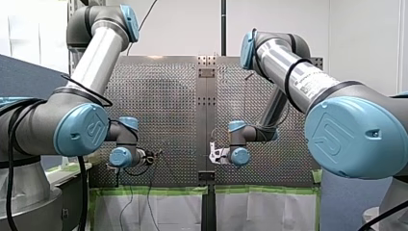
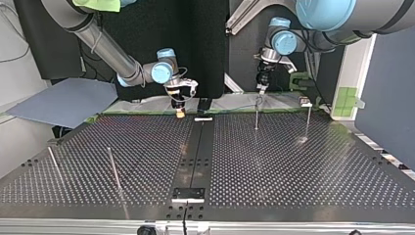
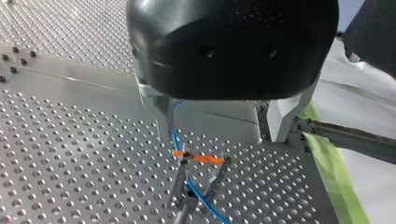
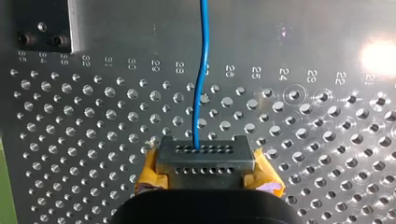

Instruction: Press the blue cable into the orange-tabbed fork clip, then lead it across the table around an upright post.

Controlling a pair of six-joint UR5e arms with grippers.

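Right pincer (image 4: 204, 156), yellow pads, clamped together on the blue cable (image 4: 201, 84). The cable runs ahead of it over the perforated surface (image 4: 303, 140). Left pincer (image 3: 219, 135) has its fingers apart, poised over the orange-tabbed fork clip (image 3: 198, 158). The cable passes beside one finger and down between the clip's prongs.

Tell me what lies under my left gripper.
Under my left gripper, jaws apart, the orange-tabbed fork clip stands on the perforated table, and the blue cable passes across its orange tabs. The gripper's black body covers the cable's upper run.
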